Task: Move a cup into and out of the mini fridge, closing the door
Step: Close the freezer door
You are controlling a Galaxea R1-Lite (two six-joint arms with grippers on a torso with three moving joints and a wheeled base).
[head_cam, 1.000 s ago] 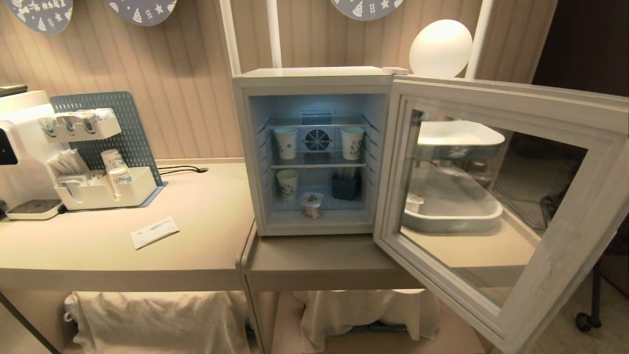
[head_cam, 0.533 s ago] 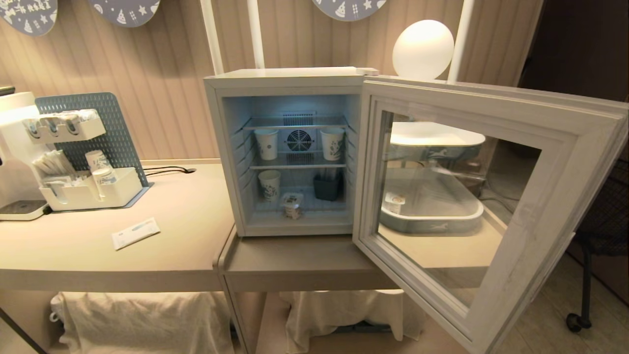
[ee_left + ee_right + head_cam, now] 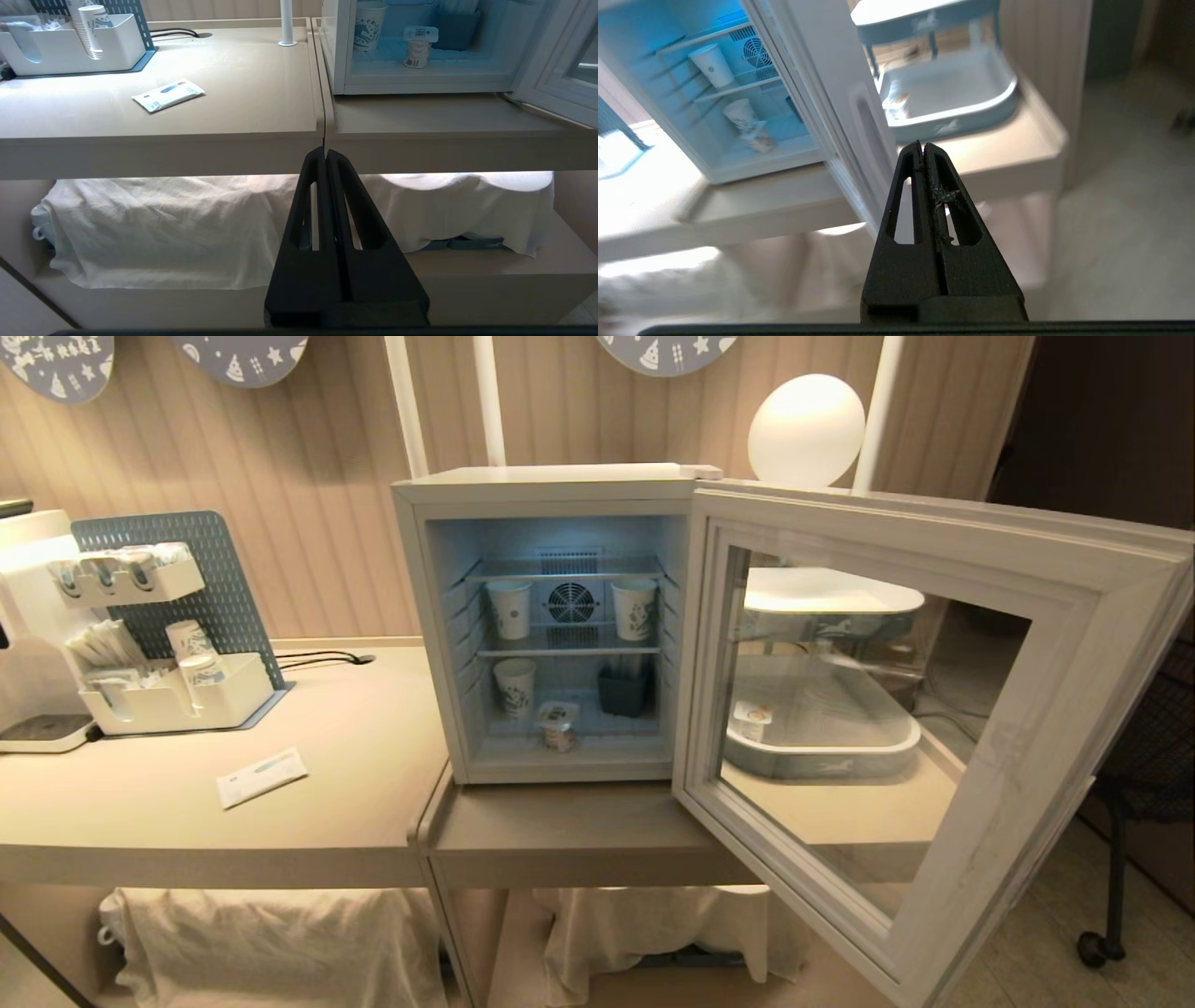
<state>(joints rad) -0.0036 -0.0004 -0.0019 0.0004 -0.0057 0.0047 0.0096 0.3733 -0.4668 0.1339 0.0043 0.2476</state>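
**Door wide, cup inside**

While the door [image 3: 934, 728] stands swung out to the right, the right end effector [image 3: 923, 145], clenched and empty, could clip its edge reaching in. The left end effector [image 3: 325, 151] is clenched too. The cup [image 3: 558, 724] sits on the mini fridge [image 3: 551, 485] floor, near paper cups [image 3: 514, 686].

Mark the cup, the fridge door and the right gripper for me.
cup [image 3: 558, 725]: head view, side wall, on the fridge floor.
door [image 3: 1046, 747]: head view, white inner frame, swung open.
right gripper [image 3: 923, 145]: right wrist view, tips of the shut fingers.
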